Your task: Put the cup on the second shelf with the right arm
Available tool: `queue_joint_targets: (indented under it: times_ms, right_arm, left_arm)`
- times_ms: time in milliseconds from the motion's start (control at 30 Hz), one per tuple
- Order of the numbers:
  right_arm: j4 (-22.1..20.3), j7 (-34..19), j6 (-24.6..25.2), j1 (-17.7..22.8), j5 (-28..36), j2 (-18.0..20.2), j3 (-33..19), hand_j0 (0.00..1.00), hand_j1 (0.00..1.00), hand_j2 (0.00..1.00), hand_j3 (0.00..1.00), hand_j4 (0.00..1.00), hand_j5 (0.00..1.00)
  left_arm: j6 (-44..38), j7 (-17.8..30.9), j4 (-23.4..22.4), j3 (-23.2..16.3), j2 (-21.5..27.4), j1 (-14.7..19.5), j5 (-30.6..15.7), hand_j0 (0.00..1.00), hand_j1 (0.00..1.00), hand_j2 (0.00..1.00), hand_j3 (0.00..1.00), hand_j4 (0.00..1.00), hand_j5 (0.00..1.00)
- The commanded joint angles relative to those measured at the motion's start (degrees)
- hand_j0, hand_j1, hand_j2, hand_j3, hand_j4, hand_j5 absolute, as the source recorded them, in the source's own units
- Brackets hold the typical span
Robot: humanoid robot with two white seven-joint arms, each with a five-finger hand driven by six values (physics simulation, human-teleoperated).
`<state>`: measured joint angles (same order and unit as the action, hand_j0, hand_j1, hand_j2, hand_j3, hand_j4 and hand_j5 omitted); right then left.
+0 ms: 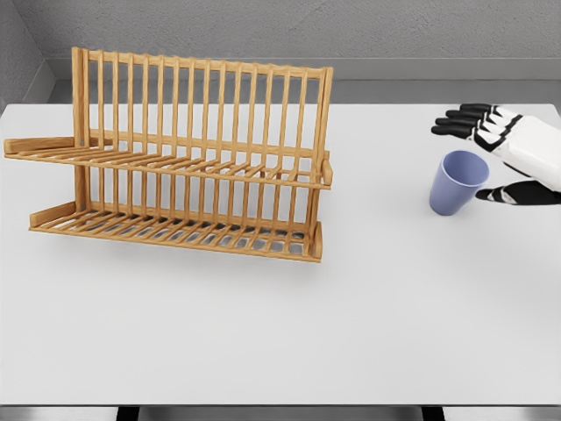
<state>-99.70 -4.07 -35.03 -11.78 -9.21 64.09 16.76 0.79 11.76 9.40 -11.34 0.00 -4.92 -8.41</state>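
Reaching from the frame's edge, right robot hand flanks cup.

bright even light, pretty sharp all over, soft faint shadow under the wooden rack, no glare on the table

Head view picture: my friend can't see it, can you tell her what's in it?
A white and black robot hand reaches open toward a blue cup standing on a white table. To the left stands an empty wooden two-shelf rack.
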Motion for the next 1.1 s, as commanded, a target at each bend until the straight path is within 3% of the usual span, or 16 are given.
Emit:
queue_joint_targets:
  times_ms: [0, 267, 400, 467, 567, 600, 667, 700, 767, 900, 1067]
  right_arm:
    - [-0.1, 0.0, 0.0, 0.0, 0.3, 0.2, -0.1, 1.00, 1.00, 1.00, 1.00, 1.00, 1.00]
    - [6.1, -0.4, 0.0, 1.5, 0.2, 4.1, -0.5, 1.00, 1.00, 1.00, 1.00, 1.00, 1.00]
    - [10.3, -21.3, 0.0, -1.5, 1.0, 3.1, -3.8, 1.00, 1.00, 1.00, 1.00, 1.00, 1.00]
    - [10.8, -30.9, 0.0, -5.5, 1.1, 1.0, -3.8, 1.00, 1.00, 1.00, 1.00, 1.00, 1.00]
    - [10.9, -30.9, 7.6, -12.4, 0.6, -1.9, -2.8, 1.00, 1.00, 1.00, 1.00, 1.00, 1.00]
    - [11.2, -30.9, 9.6, -15.6, 0.2, -3.2, -0.1, 1.00, 1.00, 1.00, 1.00, 1.00, 1.00]
    - [15.9, -30.9, 10.1, -22.5, 0.1, -6.3, 9.3, 1.00, 1.00, 1.00, 1.00, 1.00, 1.00]
    - [17.8, -30.9, 10.1, -24.0, -0.5, -7.3, 12.4, 1.00, 1.00, 1.00, 1.00, 1.00, 1.00]
    - [17.8, -30.9, 10.2, -24.5, -0.9, -7.3, 14.9, 1.00, 1.00, 1.00, 1.00, 1.00, 1.00]
    - [18.1, -30.9, 10.3, -25.3, -3.6, -7.4, 15.1, 1.00, 1.00, 1.00, 1.00, 1.00, 1.00]
    - [22.1, -30.9, 10.2, -27.9, -3.7, -9.3, 18.8, 1.00, 1.00, 1.00, 1.00, 1.00, 1.00]
  left_arm:
    - [0.0, 0.0, 0.0, 0.0, 0.0, 0.0, 0.0, 1.00, 1.00, 1.00, 1.00, 1.00, 1.00]
    - [0.0, 0.0, 0.0, 0.0, 0.0, 0.0, 0.0, 1.00, 1.00, 1.00, 1.00, 1.00, 1.00]
    - [0.0, 0.0, 0.0, 0.0, 0.0, 0.0, 0.0, 1.00, 1.00, 1.00, 1.00, 1.00, 1.00]
    - [0.0, 0.0, 0.0, 0.0, 0.0, 0.0, 0.0, 1.00, 1.00, 1.00, 1.00, 1.00, 1.00]
    - [0.0, 0.0, 0.0, 0.0, 0.0, 0.0, 0.0, 1.00, 1.00, 1.00, 1.00, 1.00, 1.00]
    - [0.0, 0.0, 0.0, 0.0, 0.0, 0.0, 0.0, 1.00, 1.00, 1.00, 1.00, 1.00, 1.00]
    - [0.0, 0.0, 0.0, 0.0, 0.0, 0.0, 0.0, 1.00, 1.00, 1.00, 1.00, 1.00, 1.00]
    - [0.0, 0.0, 0.0, 0.0, 0.0, 0.0, 0.0, 1.00, 1.00, 1.00, 1.00, 1.00, 1.00]
    - [0.0, 0.0, 0.0, 0.0, 0.0, 0.0, 0.0, 1.00, 1.00, 1.00, 1.00, 1.00, 1.00]
    - [0.0, 0.0, 0.0, 0.0, 0.0, 0.0, 0.0, 1.00, 1.00, 1.00, 1.00, 1.00, 1.00]
    - [0.0, 0.0, 0.0, 0.0, 0.0, 0.0, 0.0, 1.00, 1.00, 1.00, 1.00, 1.00, 1.00]
